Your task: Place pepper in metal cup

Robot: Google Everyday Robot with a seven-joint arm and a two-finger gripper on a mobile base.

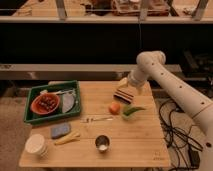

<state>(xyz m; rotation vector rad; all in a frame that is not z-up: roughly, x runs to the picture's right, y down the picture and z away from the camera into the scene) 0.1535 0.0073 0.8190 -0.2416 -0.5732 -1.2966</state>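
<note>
The pepper is a slim green piece lying on a small light-green bowl on the wooden table, right of centre. The metal cup stands upright near the table's front edge, with a pale inside showing. My gripper hangs from the white arm, just above and behind the pepper and an orange round fruit. It holds nothing that I can see. The cup is well in front of the gripper and a little to its left.
A green tray at the left holds a red bowl and a grey plate. A fork lies mid-table. A blue sponge, a yellow piece and a cream-white tub sit front left. Cables hang right of the table.
</note>
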